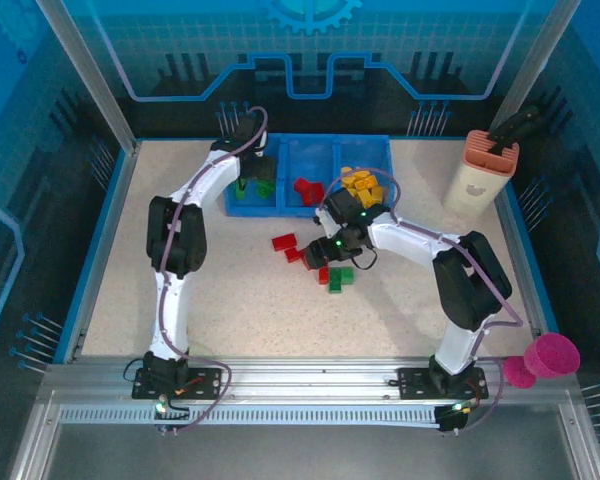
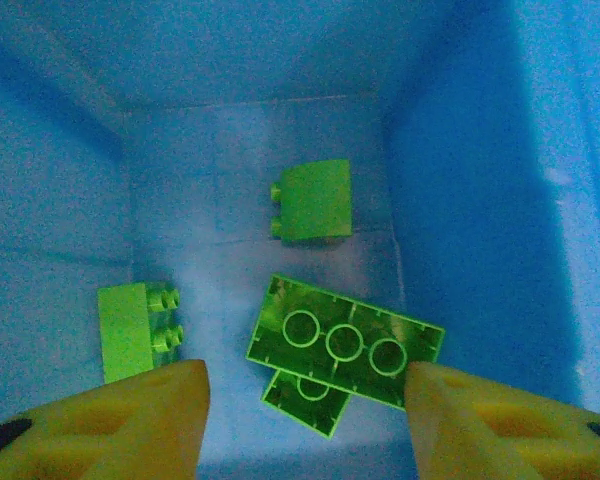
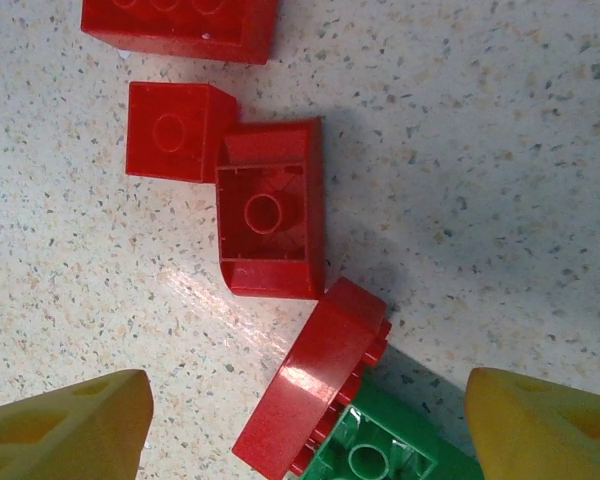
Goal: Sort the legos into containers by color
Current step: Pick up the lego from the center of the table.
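Green legos [image 2: 345, 345] below left pincer [image 2: 305, 400], seemingly unheld

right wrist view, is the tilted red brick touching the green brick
Touching. The right wrist view shows the tilted red brick resting on the green brick with no table between.

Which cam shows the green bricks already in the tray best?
Left wrist: it looks straight down into the left compartment, four green bricks sharp, the long one studs-down. Top external shows them as a tiny green patch without detail. Right wrist faces loose red bricks and one green brick on the table.
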Robot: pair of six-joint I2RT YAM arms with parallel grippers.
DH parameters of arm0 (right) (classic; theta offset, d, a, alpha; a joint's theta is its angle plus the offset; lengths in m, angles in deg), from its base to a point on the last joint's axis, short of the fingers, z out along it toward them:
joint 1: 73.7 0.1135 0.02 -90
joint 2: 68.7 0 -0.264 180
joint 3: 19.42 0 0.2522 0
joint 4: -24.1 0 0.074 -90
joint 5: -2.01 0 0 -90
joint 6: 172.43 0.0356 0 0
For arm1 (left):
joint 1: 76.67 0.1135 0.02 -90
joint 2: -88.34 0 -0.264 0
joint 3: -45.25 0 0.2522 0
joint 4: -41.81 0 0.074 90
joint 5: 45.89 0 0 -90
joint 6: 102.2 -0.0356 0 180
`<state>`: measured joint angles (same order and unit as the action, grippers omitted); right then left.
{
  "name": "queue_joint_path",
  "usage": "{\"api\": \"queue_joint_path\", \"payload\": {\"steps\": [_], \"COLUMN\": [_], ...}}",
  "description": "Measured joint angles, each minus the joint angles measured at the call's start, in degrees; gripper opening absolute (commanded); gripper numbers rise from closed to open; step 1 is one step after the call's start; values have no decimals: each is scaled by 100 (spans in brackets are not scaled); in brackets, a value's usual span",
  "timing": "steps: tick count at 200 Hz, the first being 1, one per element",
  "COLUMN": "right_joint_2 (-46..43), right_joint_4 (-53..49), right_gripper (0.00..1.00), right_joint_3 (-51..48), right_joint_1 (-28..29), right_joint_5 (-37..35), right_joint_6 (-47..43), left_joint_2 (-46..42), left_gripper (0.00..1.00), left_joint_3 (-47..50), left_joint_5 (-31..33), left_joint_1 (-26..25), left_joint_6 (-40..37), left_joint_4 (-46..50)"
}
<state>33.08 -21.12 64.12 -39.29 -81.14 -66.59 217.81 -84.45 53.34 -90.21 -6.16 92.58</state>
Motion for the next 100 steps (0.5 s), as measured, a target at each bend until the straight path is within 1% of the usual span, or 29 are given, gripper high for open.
{"api": "queue_joint_path", "payload": {"steps": [29, 49, 56, 70, 84, 100], "right_joint_2": [136, 271, 323, 422, 514, 638], "right_joint_4": [-11, -39, -48, -55, -48, -48], "right_gripper": [74, 68, 65, 55, 50, 41], "right_joint_3": [0, 0, 0, 0, 0, 61], "right_joint_1": [68, 107, 118, 131, 131, 149], "right_joint_5": [-57, -118, -168, -229, -245, -251], "right_joint_6": [-15, -37, -39, -42, -68, -120], "left_joint_2": [-444, -887, -1049, -1362, -1679, -2013], "left_gripper": [44, 42, 41, 41, 41, 41], "left_joint_3": [125, 208, 225, 295, 409, 590], "left_joint_5": [-136, -210, -236, -313, -361, -402], "left_joint_1": [0, 0, 0, 0, 0, 0], "left_joint_6": [7, 7, 9, 7, 9, 7], "left_joint_4": [-9, -42, -68, -162, -247, -308]}}
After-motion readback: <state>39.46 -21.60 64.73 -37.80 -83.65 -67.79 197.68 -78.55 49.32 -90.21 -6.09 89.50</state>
